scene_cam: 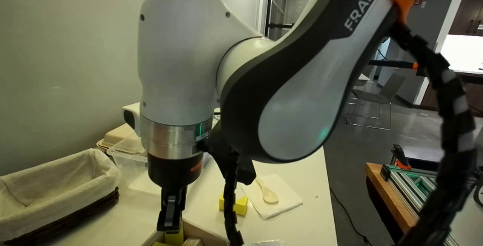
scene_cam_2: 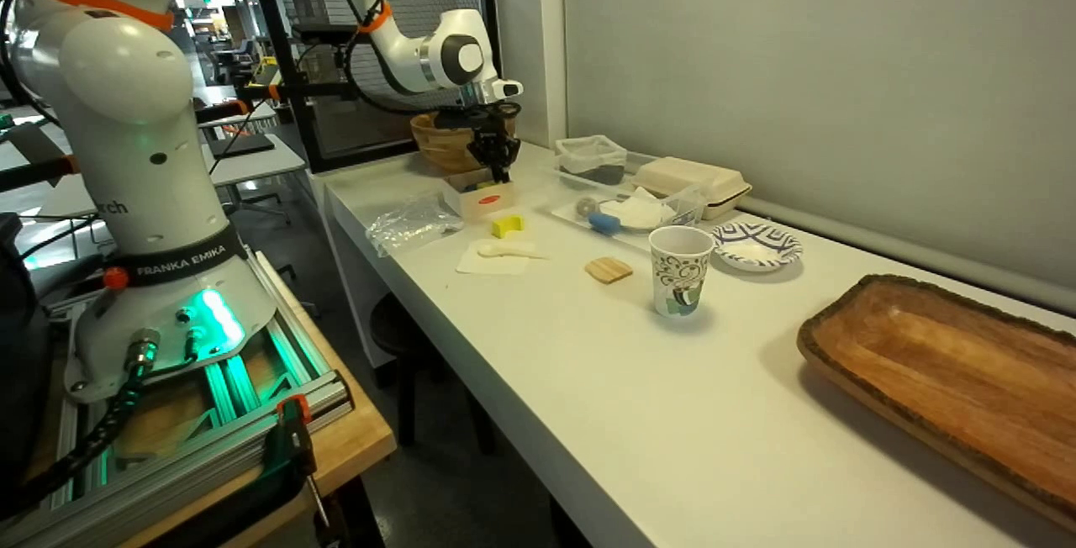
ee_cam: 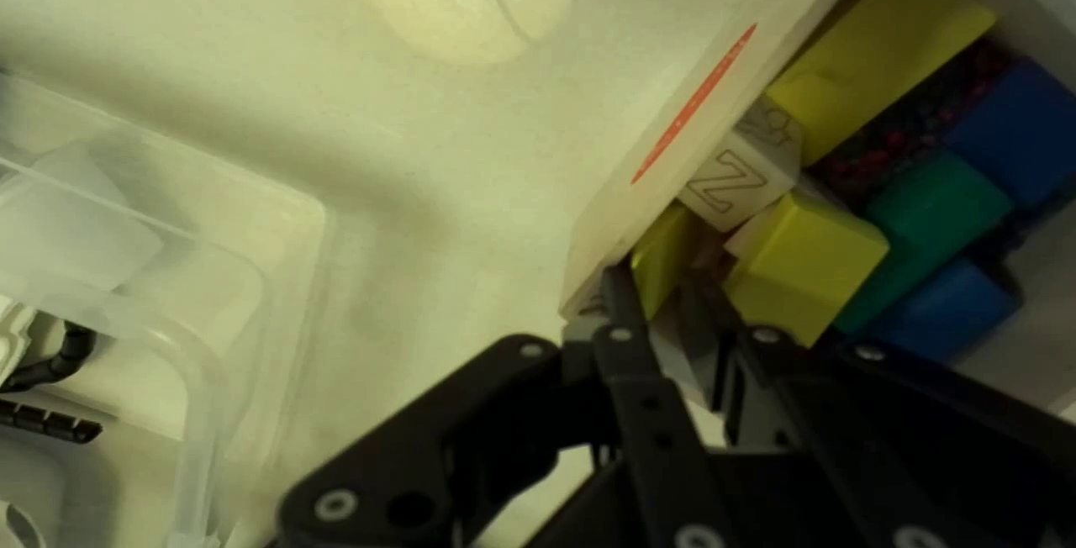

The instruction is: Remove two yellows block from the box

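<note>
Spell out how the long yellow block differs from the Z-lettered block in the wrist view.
Colour: the long yellow block is yellow; the Z-lettered block is pale.
Shape: the long yellow block is bar-like; the Z-lettered block looks nearly cubic.
Marking: the Z-lettered block shows an outlined Z; the long yellow block shows no letter.
Shared: both lie inside the box.

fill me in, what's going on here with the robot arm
The Franka arm reaches into a corner of the low cardboard box with its gripper straddling a yellow block; whether it has a grip, I can't tell. Other yellow blocks, a letter Z block, a green block and blue blocks are in there too. One loose yellow block lies on the table beside a napkin, so taking out two may be partly done.
</note>
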Robot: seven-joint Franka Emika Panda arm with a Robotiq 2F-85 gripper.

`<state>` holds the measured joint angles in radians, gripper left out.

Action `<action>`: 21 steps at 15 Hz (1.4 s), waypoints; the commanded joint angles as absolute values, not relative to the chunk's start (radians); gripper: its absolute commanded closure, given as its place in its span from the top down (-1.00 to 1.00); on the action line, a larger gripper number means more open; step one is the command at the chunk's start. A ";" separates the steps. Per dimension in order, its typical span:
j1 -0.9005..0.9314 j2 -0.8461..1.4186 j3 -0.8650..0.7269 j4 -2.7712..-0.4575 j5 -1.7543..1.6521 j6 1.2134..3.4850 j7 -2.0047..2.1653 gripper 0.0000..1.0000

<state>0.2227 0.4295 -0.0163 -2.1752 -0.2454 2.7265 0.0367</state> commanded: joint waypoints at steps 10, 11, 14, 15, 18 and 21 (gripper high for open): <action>0.202 0.447 0.029 -2.178 -0.229 2.730 0.025 -0.64; 0.201 0.446 0.031 -2.178 -0.228 2.730 0.025 -0.62; 0.204 0.443 0.033 -2.179 -0.230 2.726 0.026 -0.65; 0.205 0.443 0.034 -2.179 -0.230 2.724 0.026 -0.59; 0.212 0.440 0.035 -2.180 -0.236 2.716 0.033 -0.50; 0.219 0.438 0.037 -2.182 -0.240 2.712 0.037 -0.40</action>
<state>0.2147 0.4307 0.0255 -2.1745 -0.2436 2.7255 0.0364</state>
